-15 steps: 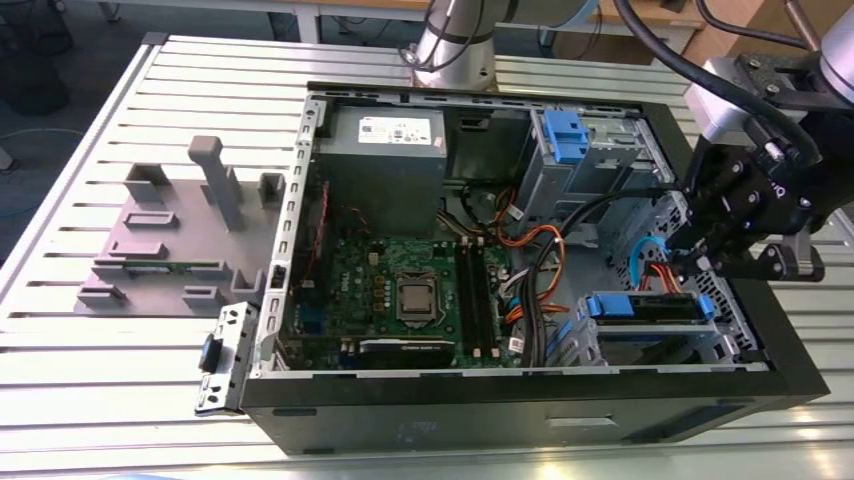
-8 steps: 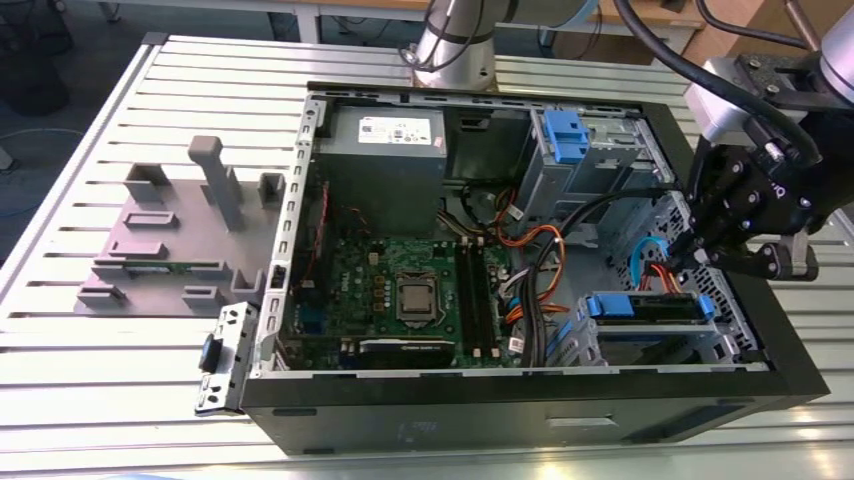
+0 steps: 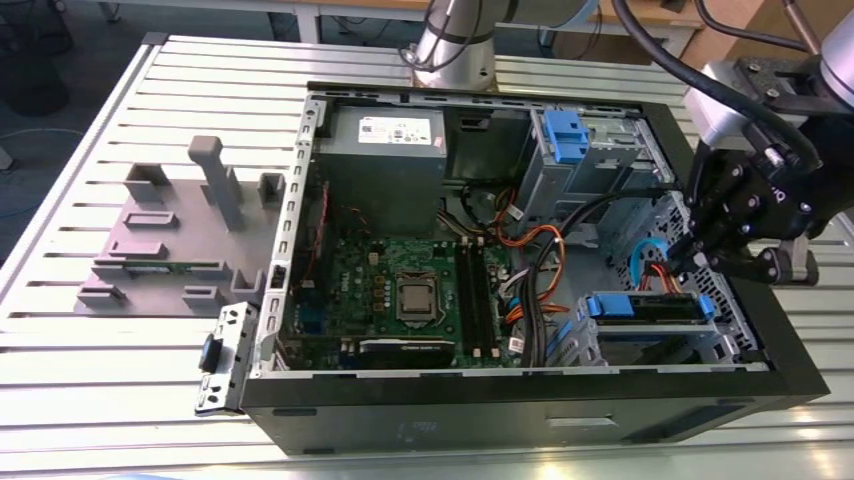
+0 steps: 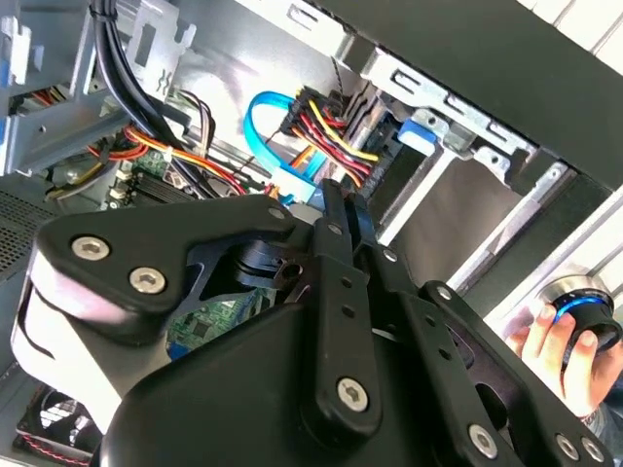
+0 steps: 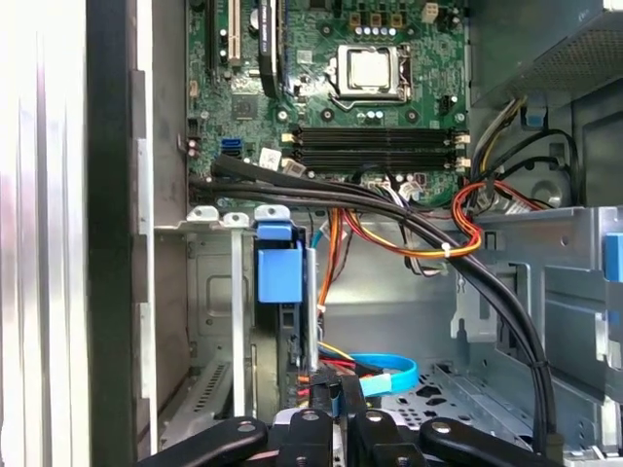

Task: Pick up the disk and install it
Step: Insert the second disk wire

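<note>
The disk (image 3: 649, 307) sits edge-up in the lower drive bay of the open computer case (image 3: 534, 400), at the exterior view's right. Its blue bracket (image 5: 277, 273) shows between the bay's metal rails, and the same blue edge (image 4: 414, 132) appears in the second wrist view. My gripper (image 3: 678, 264) hangs just above and behind the disk, apart from it, near the red, yellow and blue cables. Its black fingers (image 4: 336, 209) stand together with nothing between them. In the first wrist view the gripper (image 5: 336, 428) points down into the bay.
A grey plastic stand (image 3: 174, 235) with upright posts rests on the slatted table at the exterior view's left. The motherboard (image 3: 400, 290) and cable bundles (image 5: 409, 229) fill the case. Another blue bracket (image 3: 566, 135) sits in the upper bay. A person's hand (image 4: 560, 342) holds a round knob outside the case.
</note>
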